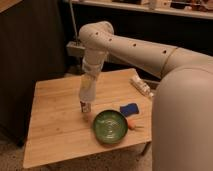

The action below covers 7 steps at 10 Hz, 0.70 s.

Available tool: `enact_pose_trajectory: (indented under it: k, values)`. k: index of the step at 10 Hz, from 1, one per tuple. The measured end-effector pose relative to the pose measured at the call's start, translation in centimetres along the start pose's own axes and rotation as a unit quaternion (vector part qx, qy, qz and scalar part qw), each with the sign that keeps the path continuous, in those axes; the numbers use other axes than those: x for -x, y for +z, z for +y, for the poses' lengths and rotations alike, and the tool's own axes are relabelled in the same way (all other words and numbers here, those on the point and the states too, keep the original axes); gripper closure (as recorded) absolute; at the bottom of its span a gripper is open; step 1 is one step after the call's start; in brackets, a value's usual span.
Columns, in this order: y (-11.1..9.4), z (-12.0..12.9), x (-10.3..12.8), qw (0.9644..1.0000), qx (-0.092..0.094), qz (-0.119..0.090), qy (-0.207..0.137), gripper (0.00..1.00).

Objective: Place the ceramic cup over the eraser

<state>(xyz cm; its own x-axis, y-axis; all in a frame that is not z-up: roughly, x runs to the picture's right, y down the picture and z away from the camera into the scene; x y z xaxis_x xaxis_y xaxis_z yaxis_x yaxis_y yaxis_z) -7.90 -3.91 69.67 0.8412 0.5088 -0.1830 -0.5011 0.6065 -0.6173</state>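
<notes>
Arm (130,47) reaching down from right over table (55,125). Gripper (88,90) at table's middle, clasping cup (87,91), cup held just above eraser (85,106), mouth down over its top. Eraser upright on wood, lower part showing below cup. Bowl (110,126) near-right of eraser, close beside. Blue object (129,108) right of bowl's far edge, orange item (131,124) at bowl's right rim.

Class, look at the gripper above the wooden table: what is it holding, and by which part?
The gripper appears to hold the ceramic cup just above the eraser; which part it grips cannot be told.
</notes>
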Motion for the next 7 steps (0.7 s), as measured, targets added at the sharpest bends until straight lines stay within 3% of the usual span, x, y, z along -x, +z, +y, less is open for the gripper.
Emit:
enact_pose_trajectory:
  k: [3,7]
  values:
    - [1.2,1.6,2.4,0.9998,-0.009,0.003,-0.017,1.0]
    - [3.8,1.2,2.4,0.9985,-0.045,0.026,-0.017,1.0]
